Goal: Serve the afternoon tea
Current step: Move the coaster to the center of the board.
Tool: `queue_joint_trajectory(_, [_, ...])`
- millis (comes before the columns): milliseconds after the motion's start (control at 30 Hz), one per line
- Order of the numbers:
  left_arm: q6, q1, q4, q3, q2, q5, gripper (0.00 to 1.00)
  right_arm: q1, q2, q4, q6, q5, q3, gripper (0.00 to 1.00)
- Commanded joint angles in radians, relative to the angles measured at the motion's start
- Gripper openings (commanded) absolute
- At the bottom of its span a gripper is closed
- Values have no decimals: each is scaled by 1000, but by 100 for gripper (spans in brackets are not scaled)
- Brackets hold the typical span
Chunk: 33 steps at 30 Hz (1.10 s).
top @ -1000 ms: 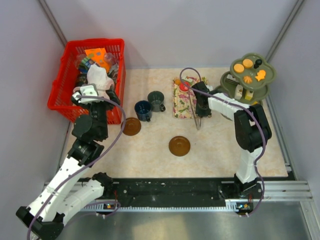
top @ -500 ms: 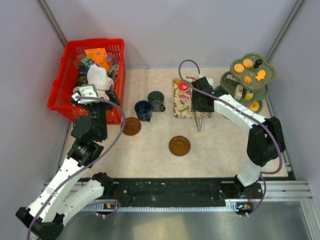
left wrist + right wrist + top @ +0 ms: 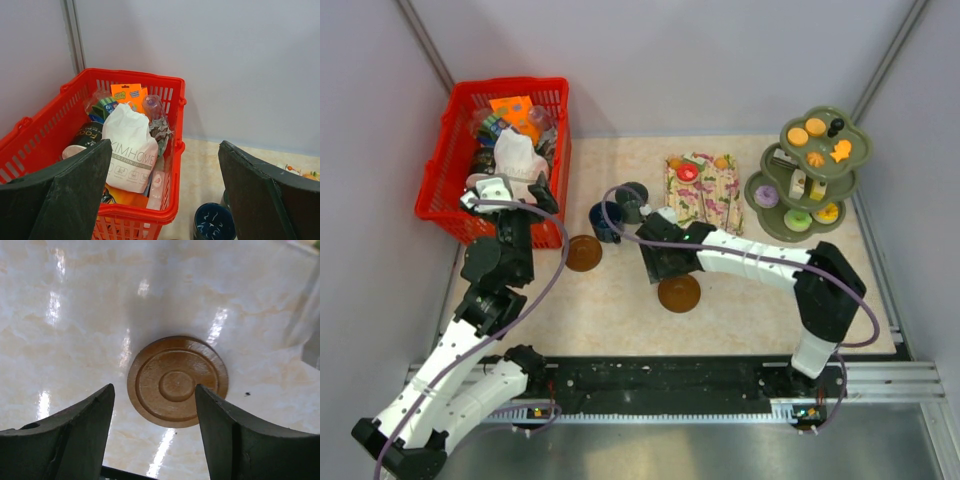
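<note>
Fingers [image 3: 75, 440] of the right gripper [image 3: 154, 392] hang spread and empty above the nearer brown saucer [image 3: 177, 381], flat on the desk [image 3: 75, 315], which looks stiff, light and glossy, so pinching its thin rim seems best.

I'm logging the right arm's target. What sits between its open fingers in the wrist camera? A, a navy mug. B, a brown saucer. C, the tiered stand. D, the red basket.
B: in the right wrist view the right gripper hangs open over a bare saucer on the table, with nothing held.
</note>
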Motion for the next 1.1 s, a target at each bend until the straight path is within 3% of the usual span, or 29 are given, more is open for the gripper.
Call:
queue_joint_trajectory(0, [6, -5, 63, -7, -15, -12, 92, 66, 106, 3, 57, -9, 72, 65])
queue_joint_trajectory(167, [14, -5, 77, -14, -24, -16, 92, 89, 198, -36, 123, 14, 85, 61])
queue_joint_trajectory(500, [14, -5, 80, -16, -28, -11, 92, 93, 223, -73, 207, 53, 8, 53])
queue_joint_trajectory(833, [22, -5, 86, -22, -34, -12, 92, 32, 102, -24, 262, -1, -237, 39])
queue_joint_trajectory(1067, [30, -3, 95, -27, -36, -16, 92, -155, -128, -20, 295, 10, -451, 38])
